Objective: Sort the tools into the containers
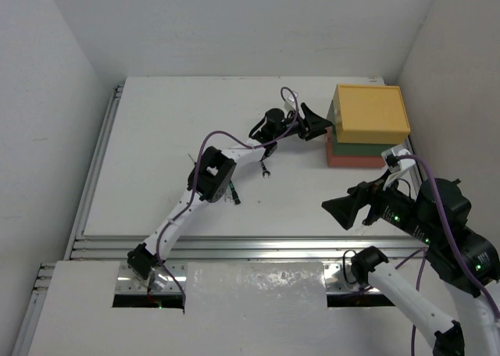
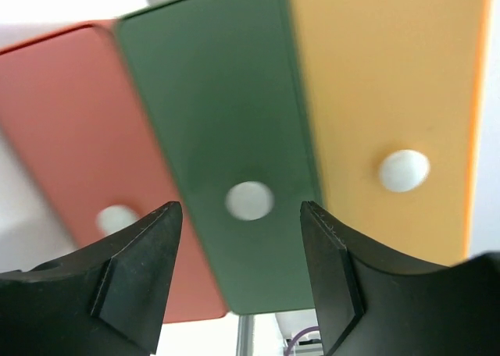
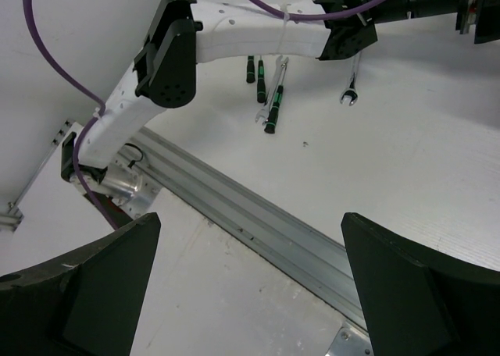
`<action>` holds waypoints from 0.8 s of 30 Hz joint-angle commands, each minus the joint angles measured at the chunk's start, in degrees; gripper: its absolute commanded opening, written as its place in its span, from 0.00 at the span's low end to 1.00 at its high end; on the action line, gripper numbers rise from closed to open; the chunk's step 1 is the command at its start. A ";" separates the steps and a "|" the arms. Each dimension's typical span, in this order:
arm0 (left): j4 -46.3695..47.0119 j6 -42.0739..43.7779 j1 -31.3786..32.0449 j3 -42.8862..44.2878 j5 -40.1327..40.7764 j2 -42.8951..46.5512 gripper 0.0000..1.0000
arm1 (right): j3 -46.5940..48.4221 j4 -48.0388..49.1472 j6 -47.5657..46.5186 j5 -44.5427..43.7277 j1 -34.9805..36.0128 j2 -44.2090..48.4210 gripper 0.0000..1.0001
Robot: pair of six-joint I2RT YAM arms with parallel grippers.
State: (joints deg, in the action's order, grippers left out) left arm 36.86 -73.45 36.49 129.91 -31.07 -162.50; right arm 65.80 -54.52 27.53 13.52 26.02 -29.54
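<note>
Robot lab: white walls (image 1: 234,28), aluminium-railed table (image 1: 172,129).

Yellow tray (image 1: 372,112), dk green tray (image 2: 226,137), red-orange tray (image 2: 78,122) — blk fingers (image 2: 133,270), green/blk screwdrivers (image 3: 273,110), silver wrench (image 3: 351,87), white table (image 1: 156,153)

— How is the light?
— Bright and even, from above. The white bench (image 1: 156,137) looks nearly washed out from overhead, and the shadows under the arms are faint and soft.
— And the left wrist view?
— Out of focus. The red box (image 2: 70,137), the green box (image 2: 226,114) and the yellow box (image 2: 391,75) are soft smears, and the top left corner is blown out white.
— The right wrist view?
— Sharper. The screwdrivers (image 3: 273,110) read cleanly, though the right pincer (image 3: 250,239) is dim, featureless black.
</note>
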 commanded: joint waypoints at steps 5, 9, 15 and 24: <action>3.48 -1.96 1.65 4.57 1.10 -0.98 0.54 | -0.06 0.21 -0.11 0.02 0.00 0.97 0.99; 3.39 -2.05 1.74 4.65 1.71 -1.07 0.47 | 0.38 -0.14 -0.19 0.19 0.08 1.50 0.99; 4.36 -3.19 1.74 4.83 1.80 -1.77 0.25 | 0.73 -0.50 -0.37 0.02 0.08 2.03 0.99; 10.23 -3.19 1.74 -4.36 2.41 1.73 0.00 | -0.15 -0.23 -0.55 0.28 0.00 1.77 0.99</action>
State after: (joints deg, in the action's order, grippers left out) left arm 40.32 -76.95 37.56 130.85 -29.19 -164.03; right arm 65.80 -55.99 27.44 13.54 26.02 -27.68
